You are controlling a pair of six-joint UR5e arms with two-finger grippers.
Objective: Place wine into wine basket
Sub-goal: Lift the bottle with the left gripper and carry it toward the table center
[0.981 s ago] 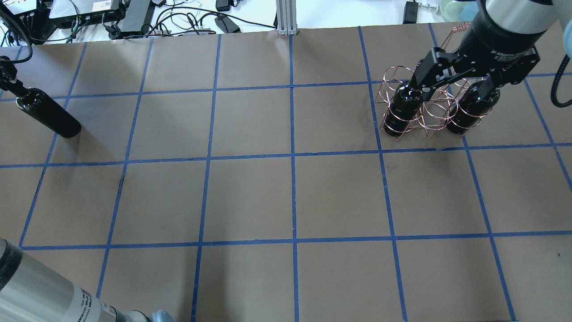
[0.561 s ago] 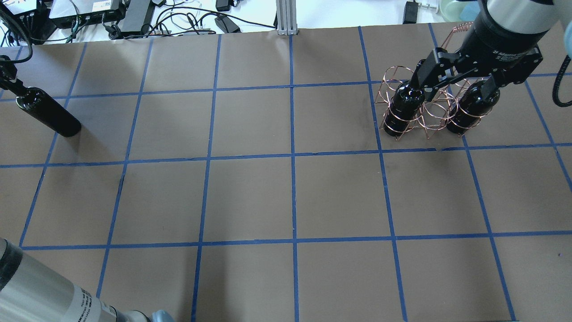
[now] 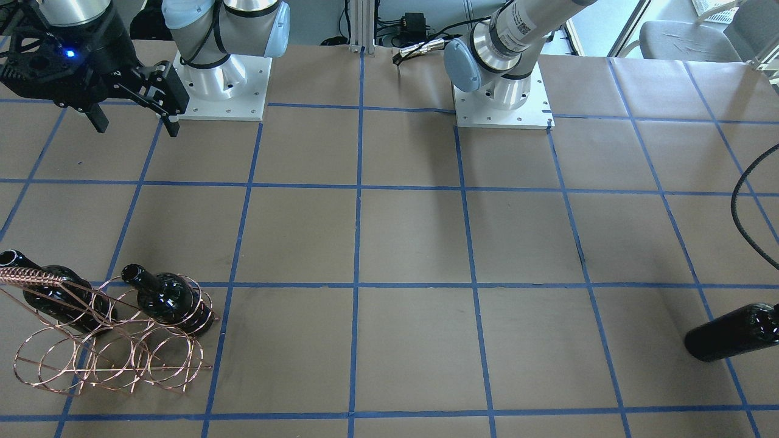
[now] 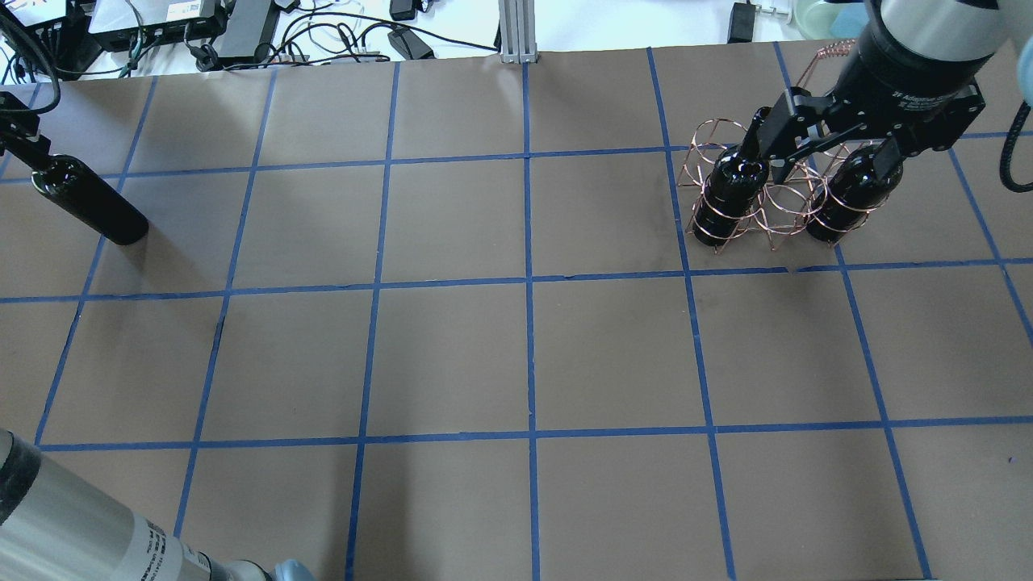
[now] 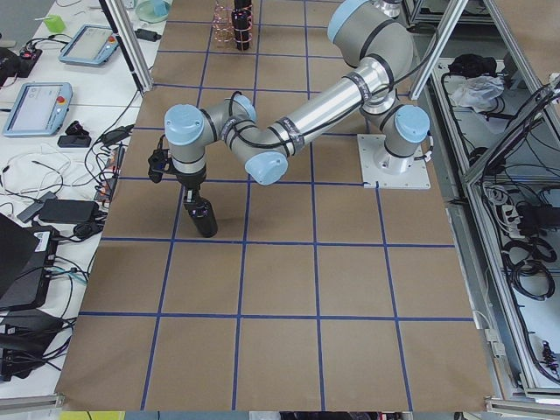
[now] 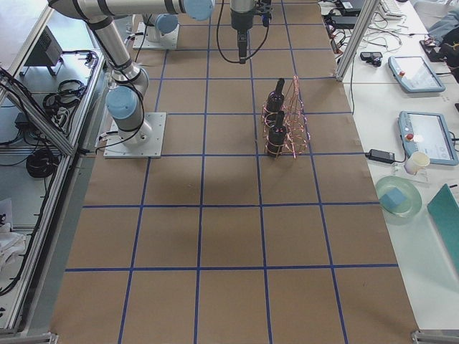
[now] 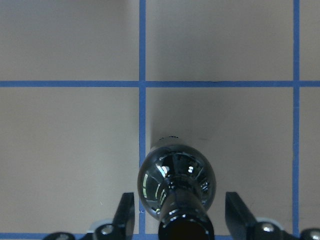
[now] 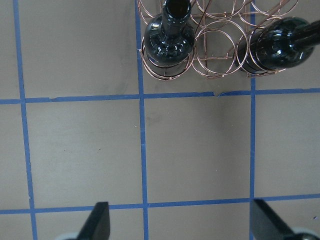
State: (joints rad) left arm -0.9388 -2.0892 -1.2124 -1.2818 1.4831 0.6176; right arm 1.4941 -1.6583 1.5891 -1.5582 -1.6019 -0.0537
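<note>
The copper wire wine basket (image 4: pixel 767 206) stands at the far right of the table, at the left in the front view (image 3: pixel 109 356). Two near-black wine bottles (image 4: pixel 726 194) (image 4: pixel 847 190) stand upright in its hoops, with empty hoops between them. My right gripper (image 4: pixel 823 149) hangs open and empty above them; the right wrist view shows both bottles (image 8: pixel 170 40) (image 8: pixel 277 47) below. A third bottle (image 4: pixel 89 202) stands on the table at the far left. My left gripper (image 7: pixel 180 215) is open around its neck, fingers (image 7: pixel 127 215) clear of the glass.
Cables and boxes (image 4: pixel 202 32) lie beyond the far edge of the table. The brown table (image 4: pixel 524 355) has blue tape grid lines. Both arm bases (image 3: pixel 222 85) (image 3: pixel 502 91) stand on the robot's side.
My right gripper has stayed above the two bottles in the basket, still open. My left gripper has shifted a little at the third bottle's neck.
</note>
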